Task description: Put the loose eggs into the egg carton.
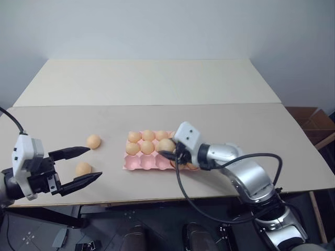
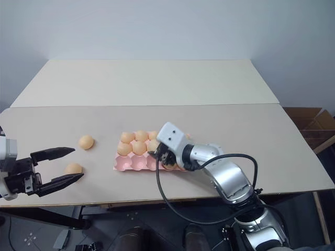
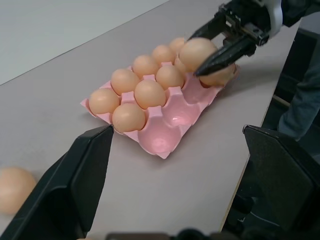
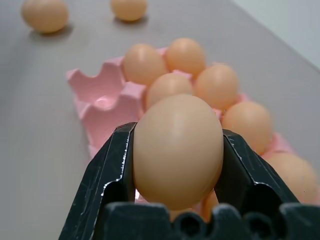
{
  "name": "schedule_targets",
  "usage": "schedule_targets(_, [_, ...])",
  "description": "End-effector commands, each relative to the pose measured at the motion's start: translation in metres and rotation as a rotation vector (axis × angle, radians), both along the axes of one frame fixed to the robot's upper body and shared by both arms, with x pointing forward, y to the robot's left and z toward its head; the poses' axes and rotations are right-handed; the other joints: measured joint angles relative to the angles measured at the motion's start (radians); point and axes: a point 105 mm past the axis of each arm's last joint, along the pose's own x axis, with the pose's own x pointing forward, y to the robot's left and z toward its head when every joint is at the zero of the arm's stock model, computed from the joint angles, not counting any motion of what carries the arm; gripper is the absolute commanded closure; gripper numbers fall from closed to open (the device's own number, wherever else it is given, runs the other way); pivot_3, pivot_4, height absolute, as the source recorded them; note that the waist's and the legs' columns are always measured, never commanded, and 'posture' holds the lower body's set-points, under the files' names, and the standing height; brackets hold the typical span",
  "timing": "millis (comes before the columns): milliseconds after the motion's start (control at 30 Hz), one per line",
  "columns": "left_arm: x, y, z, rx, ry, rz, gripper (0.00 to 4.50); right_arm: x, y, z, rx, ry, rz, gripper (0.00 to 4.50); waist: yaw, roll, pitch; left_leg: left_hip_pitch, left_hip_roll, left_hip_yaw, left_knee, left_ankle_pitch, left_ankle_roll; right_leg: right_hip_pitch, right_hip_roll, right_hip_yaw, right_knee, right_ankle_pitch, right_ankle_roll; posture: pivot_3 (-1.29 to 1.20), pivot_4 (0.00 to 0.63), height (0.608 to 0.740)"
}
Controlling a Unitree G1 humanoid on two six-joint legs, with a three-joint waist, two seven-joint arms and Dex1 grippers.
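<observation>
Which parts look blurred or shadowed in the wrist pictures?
Right wrist view: the held egg is sharp; the two loose eggs behind look soft. Left wrist view: the left hand fingers are dark and blurred; the carton is clear.

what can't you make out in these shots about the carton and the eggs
- Right end of the egg carton: in both eye views the right gripper and the egg it holds cover it, so its cups can't be counted as full or empty.
- Right wrist view: the held egg hides the cups behind and under it.
- Left wrist view: one loose egg is cut off by the picture edge, behind a finger of the left gripper.
</observation>
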Motion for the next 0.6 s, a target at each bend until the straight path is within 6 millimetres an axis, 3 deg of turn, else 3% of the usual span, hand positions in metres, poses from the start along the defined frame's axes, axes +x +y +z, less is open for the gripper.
schedule_targets(33, [-0.005, -0.002, 0.009, 0.009, -0.04, -0.005, 0.0, 0.004, 0.002, -0.001, -0.03, -0.019, -0.015, 1.85, -0.002, 0.0, 0.0, 0.0, 0.0, 0.0, 0.0, 0.0, 0.0, 0.0, 0.0, 0.0, 0.0, 0.0, 0.0, 0.0, 0.15, 0.74])
schedule_targets(233, [-0.003, 0.0, 0.01, 0.012, -0.043, 0.006, 0.0, -0.001, -0.003, 0.025, 0.038, -0.054, 0.009, 0.04, -0.002, 0.0, 0.0, 0.0, 0.001, -0.001, 0.0, 0.0, 0.0, -0.001, 0.001, -0.001, 0.001, 0.0, 0.0, 0.0, 0.15, 0.74])
schedule_targets(433, [-0.004, 0.012, 0.01, 0.012, -0.037, 0.06, 0.0, -0.007, -0.049, 0.062, 0.109, -0.122, -0.024, 0.04, 0.002, 0.0, 0.0, 0.0, 0.001, -0.001, 0.0, 0.0, 0.0, 0.0, 0.001, -0.001, 0.0, 0.0, 0.0, 0.0, 0.15, 0.74])
schedule_targets(600, [-0.012, 0.03, 0.008, 0.013, -0.014, 0.127, 0.0, -0.018, -0.107, 0.07, 0.08, -0.155, -0.05, 0.04, 0.002, 0.0, 0.0, -0.001, 0.0, -0.001, 0.0, -0.001, 0.001, 0.001, 0.0, -0.002, -0.002, -0.001, 0.001, 0.0, 0.15, 0.74])
